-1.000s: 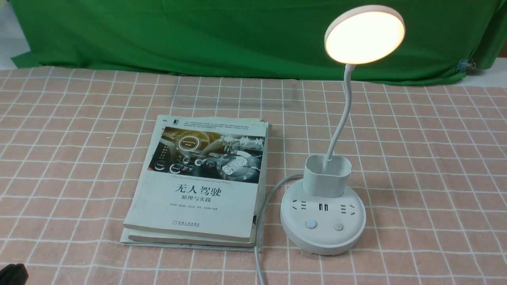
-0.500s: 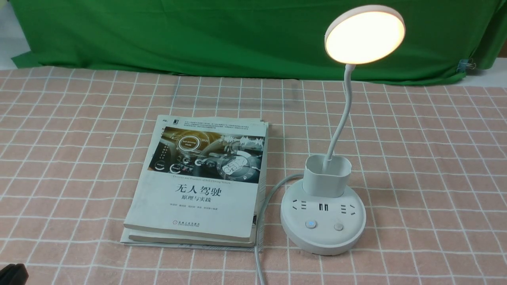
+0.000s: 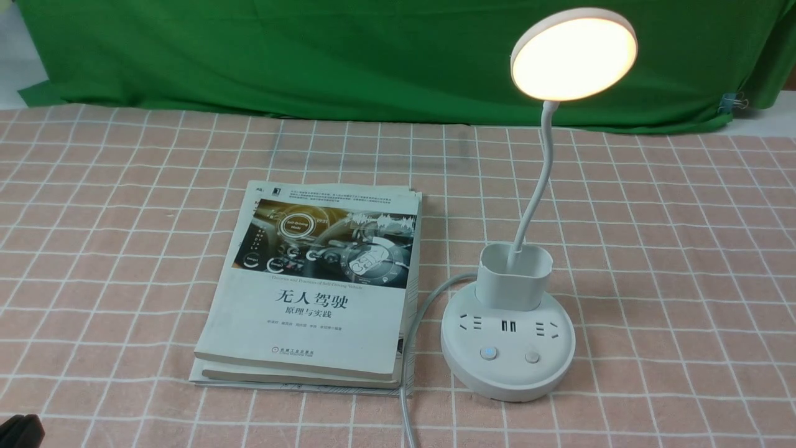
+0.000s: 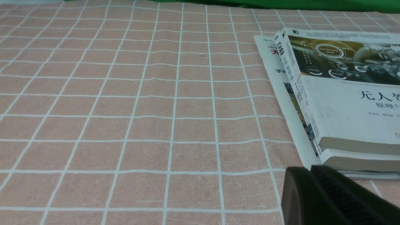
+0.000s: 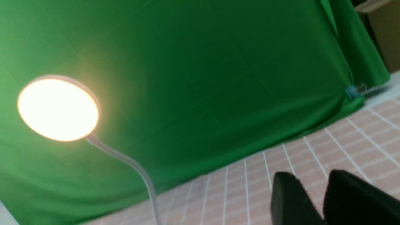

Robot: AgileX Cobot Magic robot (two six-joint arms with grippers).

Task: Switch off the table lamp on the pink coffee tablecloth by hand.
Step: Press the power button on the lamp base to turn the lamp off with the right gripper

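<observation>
While the lit table lamp [image 3: 515, 277] stood on the pink coffee tablecloth [image 3: 684, 249] beside two stacked books [image 3: 311, 298], my right pincer [image 5: 311, 176] hung empty, jaws slightly parted; my left pincer [image 4: 309, 171] was closed.

Item one: we list a green cloth backdrop [image 3: 311, 56], plain and faintly creased, which hangs across the whole far side. Item two: we note a small blue binder clip [image 3: 735, 99] at its lower right edge. Item three: we record a pale white surface [image 3: 771, 118] beyond the cloth's right end. Item four: we see a brown, cardboard-like panel [image 5: 382, 34] past the backdrop's hanging edge, too blurred to name.
</observation>
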